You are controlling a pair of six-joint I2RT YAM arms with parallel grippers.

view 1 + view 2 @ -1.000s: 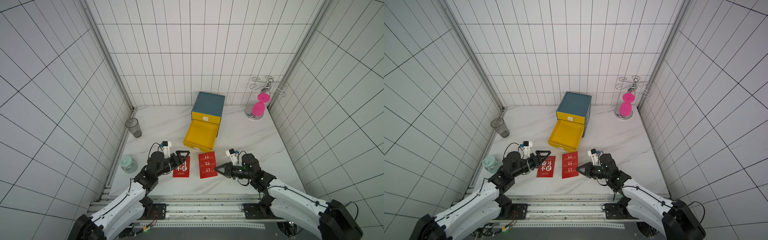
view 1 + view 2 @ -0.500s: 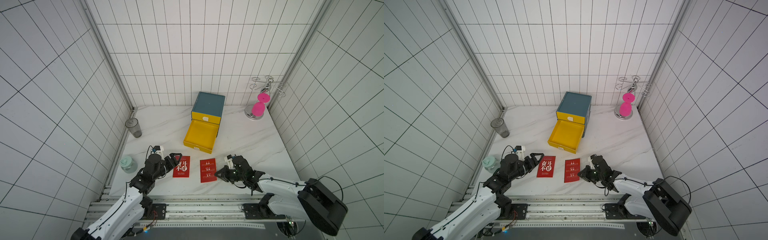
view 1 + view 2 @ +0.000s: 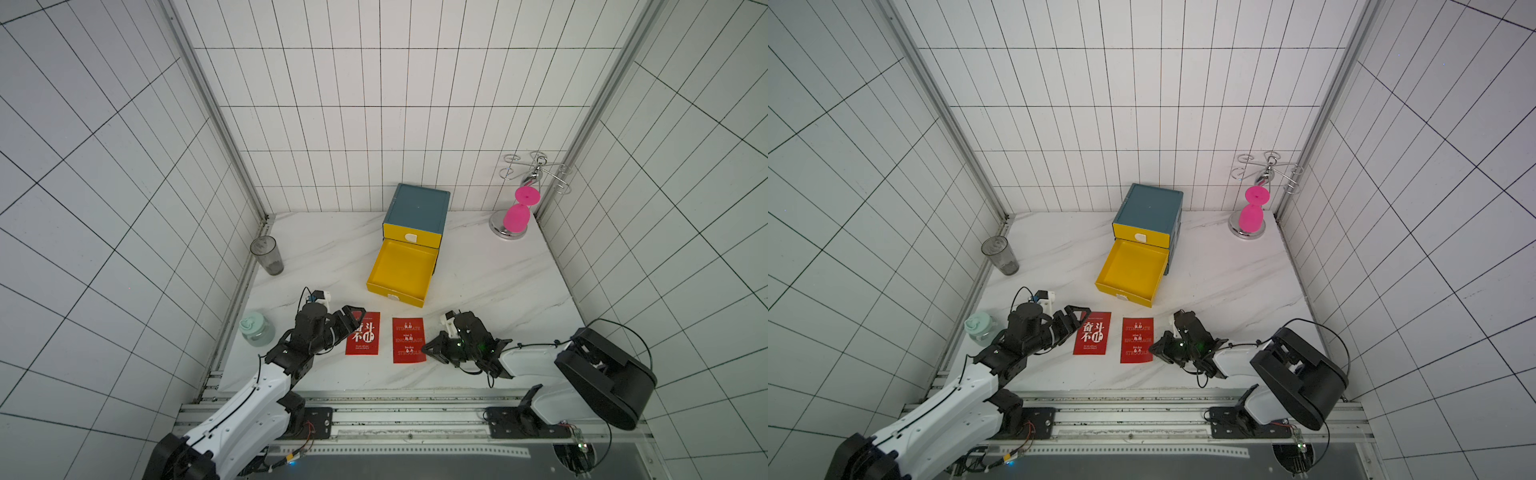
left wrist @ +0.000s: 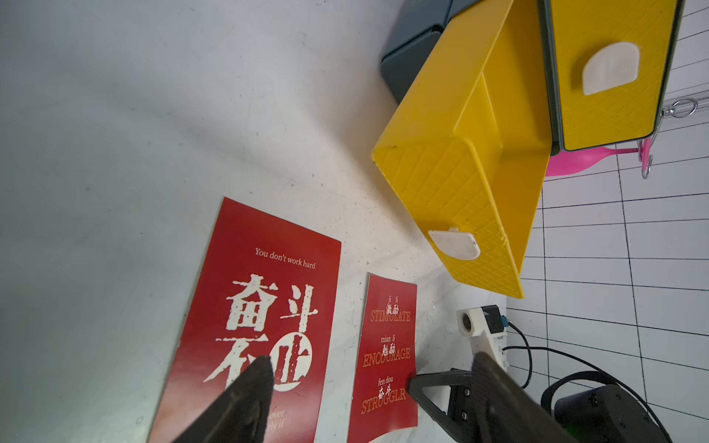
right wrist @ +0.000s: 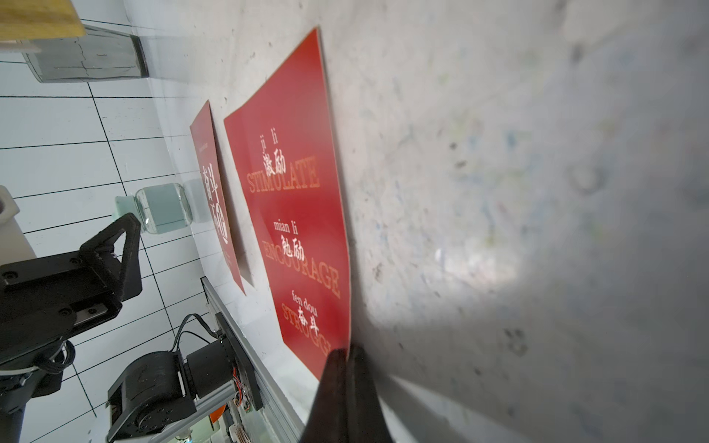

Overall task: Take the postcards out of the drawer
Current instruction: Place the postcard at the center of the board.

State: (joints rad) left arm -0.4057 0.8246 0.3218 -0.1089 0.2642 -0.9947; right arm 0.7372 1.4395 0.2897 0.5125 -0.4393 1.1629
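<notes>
Two red postcards lie flat side by side near the table's front edge in both top views: the left postcard (image 3: pixel 363 338) (image 3: pixel 1093 333) (image 4: pixel 264 307) and the right postcard (image 3: pixel 409 340) (image 3: pixel 1137 340) (image 5: pixel 295 214). The yellow drawer (image 3: pixel 401 270) (image 4: pixel 460 180) stands pulled out of the blue-grey cabinet (image 3: pixel 417 205), and its inside shows bare. My left gripper (image 3: pixel 352 321) (image 4: pixel 372 362) hangs open over the left postcard's back left corner, holding nothing. My right gripper (image 3: pixel 424 350) (image 5: pixel 347 353) is low on the table, shut on the right postcard's right edge near its front corner.
A grey tumbler (image 3: pixel 267 255) stands by the left wall and a mint lidded jar (image 3: pixel 257 329) sits beside my left arm. A pink glass (image 3: pixel 517 216) hangs on a chrome rack at the back right. The metal rail (image 3: pixel 409 415) runs along the front.
My right gripper has drawn back toward the front and sunk, bringing the right postcard down flat on the table. The left gripper pulled back slightly and opened a little wider.
</notes>
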